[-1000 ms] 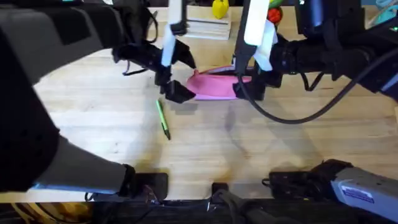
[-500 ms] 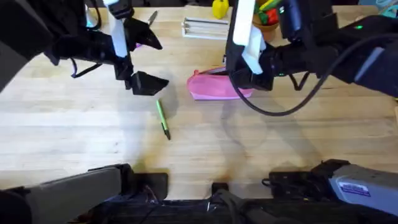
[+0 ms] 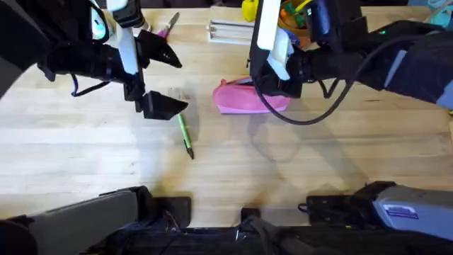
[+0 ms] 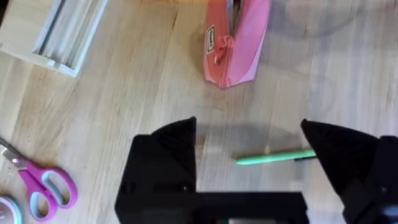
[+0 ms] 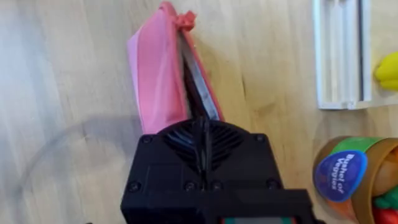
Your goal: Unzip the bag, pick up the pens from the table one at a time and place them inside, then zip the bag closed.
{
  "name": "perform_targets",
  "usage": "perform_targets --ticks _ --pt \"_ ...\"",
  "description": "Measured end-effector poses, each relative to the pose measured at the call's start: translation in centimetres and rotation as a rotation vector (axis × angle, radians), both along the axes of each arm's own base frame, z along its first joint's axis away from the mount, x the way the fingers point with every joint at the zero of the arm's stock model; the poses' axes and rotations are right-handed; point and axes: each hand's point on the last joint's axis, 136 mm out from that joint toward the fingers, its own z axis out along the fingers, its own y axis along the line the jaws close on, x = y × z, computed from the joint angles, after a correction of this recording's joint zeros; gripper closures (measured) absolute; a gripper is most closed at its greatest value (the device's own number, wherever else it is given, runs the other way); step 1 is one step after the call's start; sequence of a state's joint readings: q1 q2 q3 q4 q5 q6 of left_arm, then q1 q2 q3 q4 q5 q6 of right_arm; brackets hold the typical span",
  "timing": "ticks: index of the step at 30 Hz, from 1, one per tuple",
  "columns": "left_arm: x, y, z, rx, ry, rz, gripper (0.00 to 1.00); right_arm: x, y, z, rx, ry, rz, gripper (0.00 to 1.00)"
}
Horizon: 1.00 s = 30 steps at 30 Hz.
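Note:
The pink bag [image 3: 241, 100] lies on the table [image 3: 85, 156] at mid-back, its zipper parted so the grey inside [image 5: 200, 93] shows. My right gripper [image 3: 272, 88] is shut just above the bag's right end; in the right wrist view its fingers [image 5: 202, 127] close together at the end of the open slit. The green pen [image 3: 185, 136] rests on the wood to the left of the bag. My left gripper [image 3: 180, 85] hovers open well above the pen, apart from the bag. Seen from the left wrist, the pen [image 4: 273, 157] lies between the two black fingers [image 4: 168, 149].
A white tray [image 3: 235, 32] sits behind the bag, with a yellow toy [image 3: 250, 10] and a tub of toy food [image 5: 354, 177] at the back. Pink-handled scissors [image 4: 40, 186] lie at the back left. The wood in front of the pen is free.
My left gripper has left the bag's left end, swung left and settled open over the pen. My right gripper has shifted a little left along the bag.

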<state>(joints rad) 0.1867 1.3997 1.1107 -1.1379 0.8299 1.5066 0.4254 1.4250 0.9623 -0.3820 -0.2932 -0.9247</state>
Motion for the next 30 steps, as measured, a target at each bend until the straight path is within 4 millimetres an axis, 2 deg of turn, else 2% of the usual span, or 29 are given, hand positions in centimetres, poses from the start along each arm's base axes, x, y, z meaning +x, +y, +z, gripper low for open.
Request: perform_targets --ticks 6,13,18,19,25,26,30 --pt "-0.3 -0.1 0.0 -0.001 0.011 -0.005 0.008 0.2 0.1 -0.3 -0.001 0.003 0.000 0.968" --pt "-0.7 -0.1 0.0 -0.004 0.028 -0.006 0.007 -0.2 0.7 -4.1 -0.013 0.122 0.025 0.968" --pt "-1.4 -0.1 1.1 0.019 -0.016 -0.005 0.007 -1.1 1.7 -5.4 0.030 0.199 0.067 0.968" --pt "-2.1 0.1 2.0 0.056 -0.054 -0.001 0.007 -1.3 2.1 -5.2 0.051 0.206 0.079 0.911" --pt "-4.0 0.7 3.1 0.118 -0.083 0.017 0.007 -1.3 2.1 -5.1 0.050 0.196 0.094 0.069" --pt "-4.3 0.7 3.1 0.122 -0.078 0.018 0.007 -1.3 2.1 -5.1 0.049 0.195 0.097 0.023" --pt "-4.6 0.8 3.0 0.133 -0.066 0.019 0.008 -1.3 2.1 -5.2 0.048 0.197 0.096 0.008"
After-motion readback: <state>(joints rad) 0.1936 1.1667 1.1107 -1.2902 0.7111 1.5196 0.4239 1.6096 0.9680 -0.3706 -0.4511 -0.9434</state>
